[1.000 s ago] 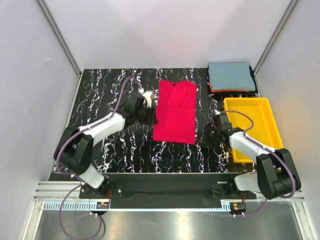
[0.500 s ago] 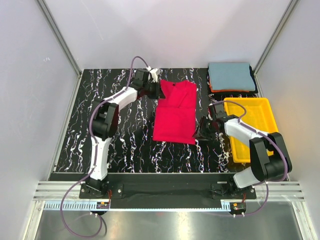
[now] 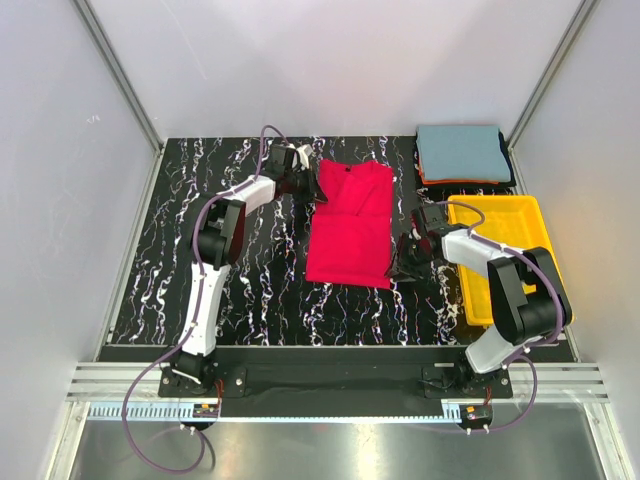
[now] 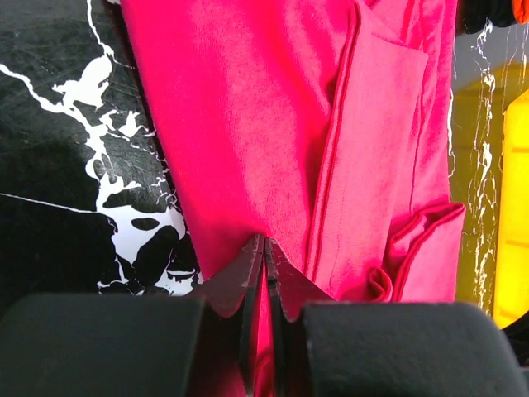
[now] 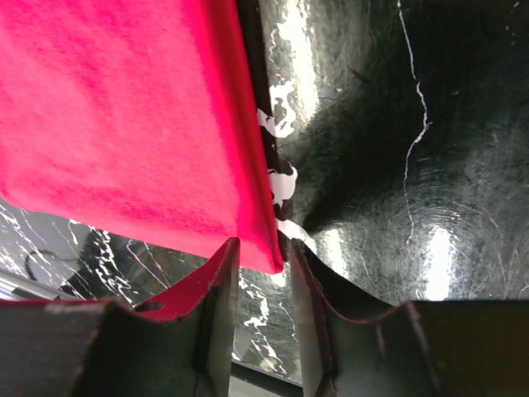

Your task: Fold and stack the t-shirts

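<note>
A bright red t-shirt (image 3: 350, 225) lies folded lengthwise in the middle of the black marbled table (image 3: 250, 290). My left gripper (image 3: 312, 186) is at the shirt's back left corner. In the left wrist view its jaws (image 4: 266, 246) are pinched shut on the red cloth (image 4: 273, 124). My right gripper (image 3: 397, 265) is at the near right corner. Its fingers (image 5: 260, 248) stand open with the corner of the red shirt (image 5: 124, 124) between them, a gap only on the right side. A grey-blue folded t-shirt (image 3: 460, 152) tops a stack with orange and dark layers at the back right.
A yellow plastic tray (image 3: 520, 260) sits at the right edge, just beside my right arm, and shows in the left wrist view (image 4: 512, 207). White walls and metal posts enclose the table on three sides.
My left gripper travelled from the shirt's left side to its back left corner and closed on the cloth. My right gripper shifted slightly back along the shirt's near right corner.
</note>
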`<state>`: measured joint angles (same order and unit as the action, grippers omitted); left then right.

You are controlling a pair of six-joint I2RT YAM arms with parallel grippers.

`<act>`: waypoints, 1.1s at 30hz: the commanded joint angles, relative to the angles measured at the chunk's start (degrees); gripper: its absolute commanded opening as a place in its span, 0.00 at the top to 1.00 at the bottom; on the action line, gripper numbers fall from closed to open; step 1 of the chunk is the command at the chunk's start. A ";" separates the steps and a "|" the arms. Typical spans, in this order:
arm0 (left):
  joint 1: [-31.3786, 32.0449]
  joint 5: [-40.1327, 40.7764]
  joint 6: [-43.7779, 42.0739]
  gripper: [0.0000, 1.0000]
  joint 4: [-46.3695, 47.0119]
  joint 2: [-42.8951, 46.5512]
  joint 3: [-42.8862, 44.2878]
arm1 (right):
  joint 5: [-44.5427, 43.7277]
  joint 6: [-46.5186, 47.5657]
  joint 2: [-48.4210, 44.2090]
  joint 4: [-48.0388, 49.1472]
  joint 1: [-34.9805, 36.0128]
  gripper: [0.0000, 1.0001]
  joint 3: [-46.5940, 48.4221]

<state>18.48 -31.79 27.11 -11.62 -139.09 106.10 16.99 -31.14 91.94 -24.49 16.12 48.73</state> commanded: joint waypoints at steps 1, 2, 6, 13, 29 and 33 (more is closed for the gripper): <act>-0.11 -0.91 0.75 0.89 0.98 -1.01 1.48 | -0.30 1.34 0.17 0.58 0.05 0.63 1.55; -0.20 -0.99 0.66 0.89 0.98 -1.01 1.30 | -0.29 1.25 0.17 0.93 0.05 0.64 1.37; -0.20 -0.47 0.22 0.89 0.98 -1.01 0.33 | -0.21 0.55 -0.62 2.60 0.05 0.66 -0.56; -0.11 -0.20 0.05 0.89 1.07 -0.66 -1.60 | 1.64 -1.21 -0.35 6.47 0.05 0.69 -3.81; -0.99 2.00 -0.75 0.89 0.89 1.10 -4.06 | -2.49 -4.90 -8.79 9.54 0.05 1.00 -11.72; -1.08 2.17 -0.31 0.89 0.89 1.19 -4.15 | -2.05 -4.99 -8.27 10.25 0.05 1.00 -12.17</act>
<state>18.02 -32.49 27.73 -7.99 -138.82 103.66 15.94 -35.73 84.42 -14.46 16.12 37.36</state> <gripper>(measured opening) 0.112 0.011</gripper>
